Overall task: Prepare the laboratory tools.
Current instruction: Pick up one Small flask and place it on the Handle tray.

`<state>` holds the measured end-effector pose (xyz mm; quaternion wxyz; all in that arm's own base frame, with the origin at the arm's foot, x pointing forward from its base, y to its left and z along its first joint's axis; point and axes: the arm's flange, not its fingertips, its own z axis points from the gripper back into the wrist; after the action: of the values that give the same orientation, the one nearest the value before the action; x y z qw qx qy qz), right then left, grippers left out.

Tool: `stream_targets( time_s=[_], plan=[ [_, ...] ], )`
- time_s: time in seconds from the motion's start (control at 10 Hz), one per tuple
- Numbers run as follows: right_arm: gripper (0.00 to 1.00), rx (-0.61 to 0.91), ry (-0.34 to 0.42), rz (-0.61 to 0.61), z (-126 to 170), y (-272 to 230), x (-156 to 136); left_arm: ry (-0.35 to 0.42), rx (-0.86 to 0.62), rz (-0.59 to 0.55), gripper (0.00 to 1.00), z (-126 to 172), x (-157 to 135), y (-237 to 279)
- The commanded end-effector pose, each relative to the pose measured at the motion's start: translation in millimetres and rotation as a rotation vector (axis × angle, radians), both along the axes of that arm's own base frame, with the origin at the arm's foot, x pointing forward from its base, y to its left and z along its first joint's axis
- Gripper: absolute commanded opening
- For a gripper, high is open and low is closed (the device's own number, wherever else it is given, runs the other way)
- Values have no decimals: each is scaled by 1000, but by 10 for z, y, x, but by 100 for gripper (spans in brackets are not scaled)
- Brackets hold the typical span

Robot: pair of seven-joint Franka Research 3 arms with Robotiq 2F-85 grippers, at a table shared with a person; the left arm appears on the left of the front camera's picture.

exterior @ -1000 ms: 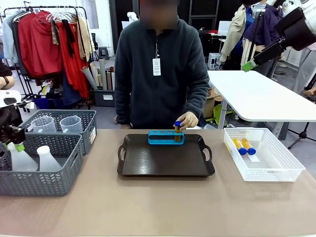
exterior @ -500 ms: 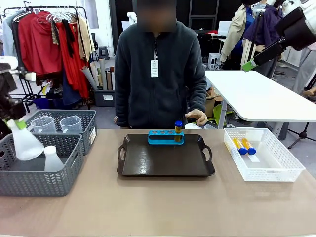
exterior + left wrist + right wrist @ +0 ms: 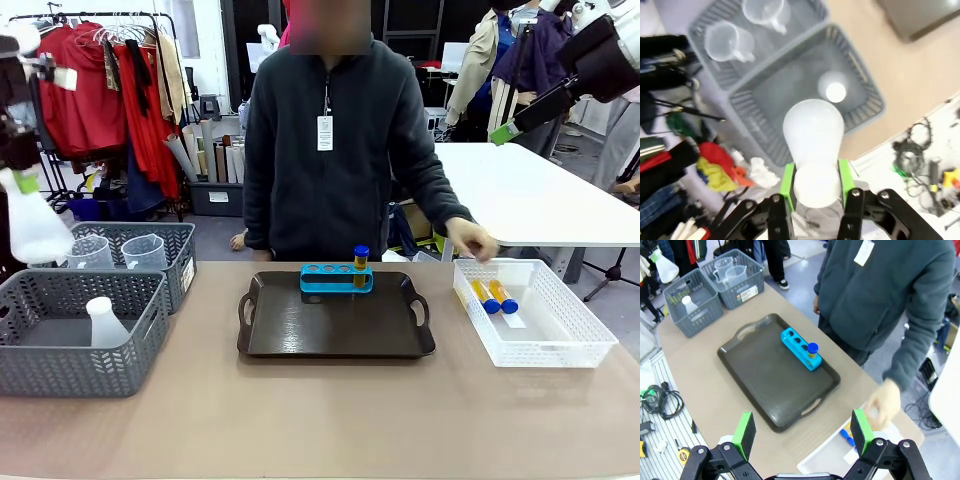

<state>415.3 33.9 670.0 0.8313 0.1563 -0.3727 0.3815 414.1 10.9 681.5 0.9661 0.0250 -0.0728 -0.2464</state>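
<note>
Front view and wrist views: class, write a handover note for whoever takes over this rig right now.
Left gripper: shut on a conical flask, held above the near grey basket.
Right gripper: open, empty, high above the table.
Person's hand: at the white mesh basket's far edge.
Done: one tube in the blue rack on the tray.
Left: two tubes in that basket, second flask, two jugs.

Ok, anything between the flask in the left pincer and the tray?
Yes, the grey basket with the second flask in it. The conical flask hangs above the grey basket rim, beyond the basket only bare tabletop lies toward the black tray, and the blue tube rack sits at its far edge.
</note>
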Motion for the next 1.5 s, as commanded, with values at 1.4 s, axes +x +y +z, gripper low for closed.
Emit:
stream_targets(
  time_s=[1.4],
  plan=[
    [100, 16, -3, 11, 13, 1, -5, -12, 82, -267, 0, 900, -65, -744]
  ],
)
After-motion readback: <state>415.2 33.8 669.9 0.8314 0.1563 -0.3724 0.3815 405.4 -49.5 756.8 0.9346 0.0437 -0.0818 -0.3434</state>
